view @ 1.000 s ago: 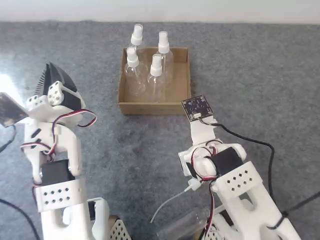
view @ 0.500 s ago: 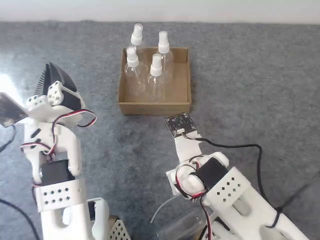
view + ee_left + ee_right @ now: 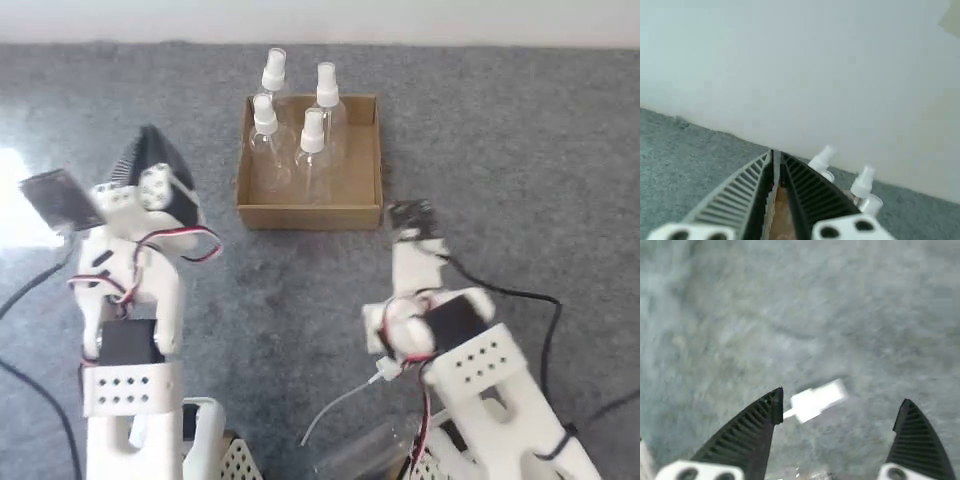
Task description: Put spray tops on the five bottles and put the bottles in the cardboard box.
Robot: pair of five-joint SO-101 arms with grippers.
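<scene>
A grey, carpet-like table cover (image 3: pixel 520 130) runs back to a pale wall. On my left, the left gripper (image 3: pixel 776 153) is raised off the surface and points toward the wall. Its two ribbed jaws are pressed together on nothing.

In the middle, toward the far side, the cardboard box (image 3: pixel 310 216) sits open. Four clear bottles (image 3: pixel 313 160) stand upright in it, each wearing a white spray top.

To the right and nearer me, the right gripper (image 3: pixel 841 397) hangs over the cover with its jaws wide apart. Between them lies the last spray top (image 3: pixel 816 400), white and on its side, with a thin dip tube trailing across the cover. Near it, at the closest edge, the fifth bottle (image 3: pixel 368 450) lies on its side, clear, with no top that I can see.

I judge the step in hand to be picking up this last top. Next I would lower and close on the head, not the tube, then thread the tube into the bottle's neck. The left arm will probably have to steady the bottle.
</scene>
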